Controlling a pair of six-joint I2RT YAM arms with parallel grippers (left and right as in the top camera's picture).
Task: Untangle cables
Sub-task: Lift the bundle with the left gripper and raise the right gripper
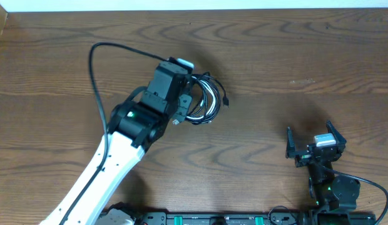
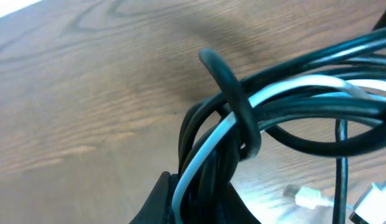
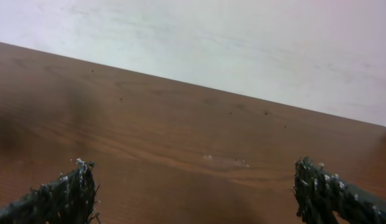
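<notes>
Listing cables [image 1: 211, 100]: judged light, limp, slick; left gripper [image 1: 184, 103] clenched on bundle; right gripper [image 1: 311, 139] gaping, four o'clock; take three-o'clock loop.

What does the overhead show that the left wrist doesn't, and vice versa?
Overhead only: the right tool, open and resting well apart from the cables, and a black plug poking out of the bundle's right side.
Left wrist only: one black strand hooked across the bundle over the white cable, and a white plug hanging from the bundle.
Both: the cables bunched at the left tool, which is shut on them, and the wooden table.
</notes>
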